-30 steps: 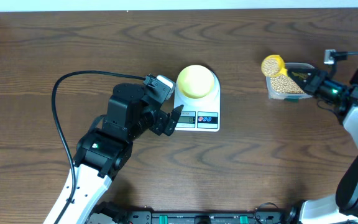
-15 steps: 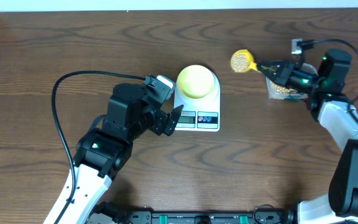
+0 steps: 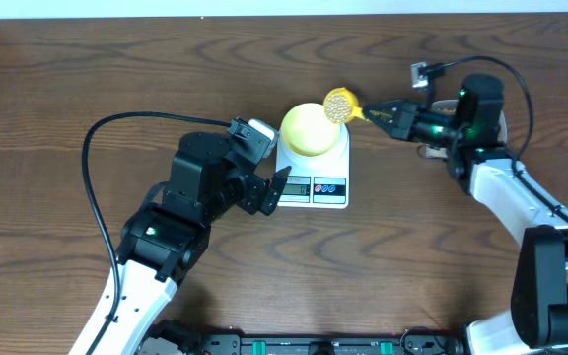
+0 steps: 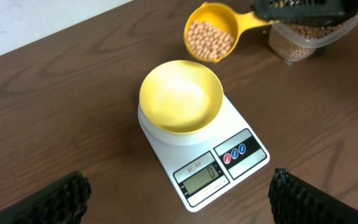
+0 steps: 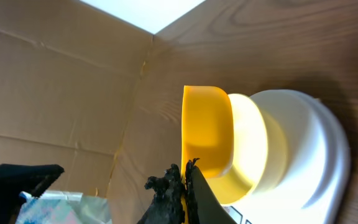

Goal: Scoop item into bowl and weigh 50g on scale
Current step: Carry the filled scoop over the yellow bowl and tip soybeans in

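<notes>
a white flat rectangular digital kitchen scale sits near the middle of the dark wood-grain table, and the small round pale yellow-green bowl stands on its platform, towards the back, leaving the grey screen and three round buttons uncovered in front. from the left wrist camera the screen reads zero. the right gripper reaches in from the right with its jaws pressed together on the handle of a yellow plastic scoop. the scoop's cup is held in the air, close to level, at the bowl's far right rim, just overlapping it when seen from above. it is heaped with small round beige-tan beans. behind the scoop, further right, a clear rounded plastic tub holds more of the same beans, partly hidden by the right arm. the left gripper hangs low just off the scale's front left corner, its black fingers spread wide apart with nothing between them, pointing towards the scale. its black cable loops across the table on the left.
</notes>
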Controlling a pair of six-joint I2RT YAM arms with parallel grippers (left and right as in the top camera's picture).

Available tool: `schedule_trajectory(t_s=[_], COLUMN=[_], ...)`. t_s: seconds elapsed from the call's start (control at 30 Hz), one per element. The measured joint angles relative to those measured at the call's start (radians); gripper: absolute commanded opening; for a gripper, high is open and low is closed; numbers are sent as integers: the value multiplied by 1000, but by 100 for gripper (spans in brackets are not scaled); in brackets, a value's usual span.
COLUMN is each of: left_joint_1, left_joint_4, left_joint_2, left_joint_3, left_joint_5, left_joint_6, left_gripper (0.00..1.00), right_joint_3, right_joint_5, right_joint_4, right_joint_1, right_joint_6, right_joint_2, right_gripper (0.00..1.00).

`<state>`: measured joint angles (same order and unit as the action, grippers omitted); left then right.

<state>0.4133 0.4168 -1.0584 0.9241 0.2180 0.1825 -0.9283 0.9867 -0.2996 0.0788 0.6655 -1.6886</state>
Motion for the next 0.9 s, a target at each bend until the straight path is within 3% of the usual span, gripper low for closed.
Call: schedule_trajectory(t_s=[0.3,0.9], left_joint_1=[0,0], left_joint_4=[0,0], left_joint_2=[0,0], left_joint_3=[0,0], left_joint_5=[0,0], left_joint_6=[0,0], left_gripper=[94,93], right_joint_3=[0,0], right_joint_5=[-48,-95], right_joint_4=[0,0], right_joint_1=[75,130], right_joint_6=[-98,-470], right_joint_2=[0,0], right_gripper=[1,1])
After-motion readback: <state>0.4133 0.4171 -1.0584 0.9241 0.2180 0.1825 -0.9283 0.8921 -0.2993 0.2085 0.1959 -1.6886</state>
